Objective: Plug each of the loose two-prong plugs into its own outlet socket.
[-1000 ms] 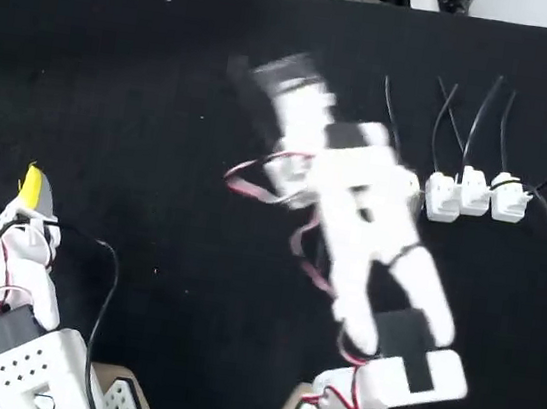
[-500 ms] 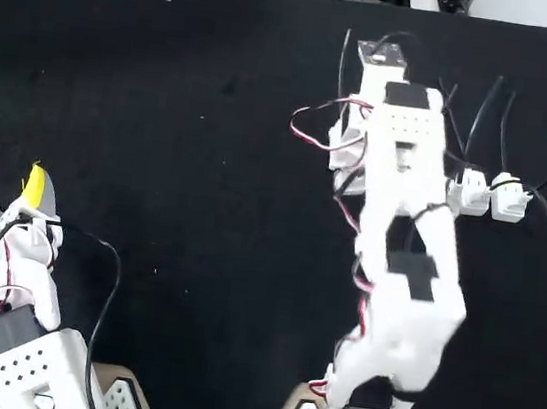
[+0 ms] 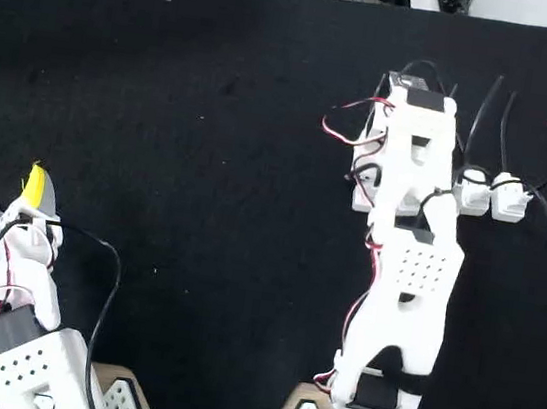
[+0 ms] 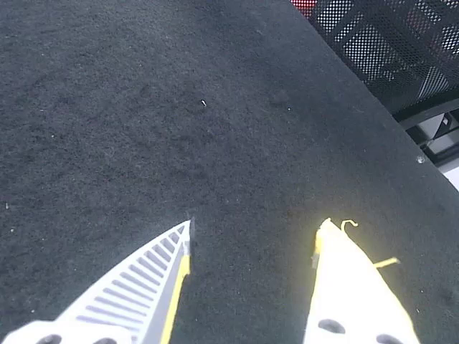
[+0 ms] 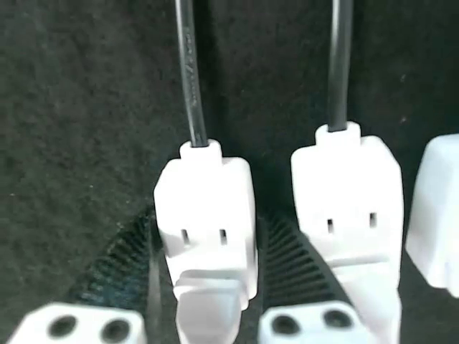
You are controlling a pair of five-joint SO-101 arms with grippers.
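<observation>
My right gripper [image 5: 208,218] is shut on a white two-prong plug [image 5: 208,308], its black ribbed fingers [image 5: 122,261] flanking the plug. The plug's front meets a white outlet socket [image 5: 206,204] on a black cord. Beside it, a second socket [image 5: 348,190] has a plug seated in it. From above, the right arm [image 3: 411,152] covers the left end of the socket row, and two sockets [image 3: 491,196] stay visible to its right. My left gripper [image 4: 254,236] is open over bare black mat near the front left corner [image 3: 31,191].
Black cords [image 3: 489,102] run from the sockets toward the table's far edge. A third socket [image 5: 437,215] stands at the edge of the right wrist view. The black mat [image 3: 209,156] spreads wide between the two arms.
The right arm swung from the middle of the table to the right and now stands over the left end of the socket row. The left arm has not moved.
</observation>
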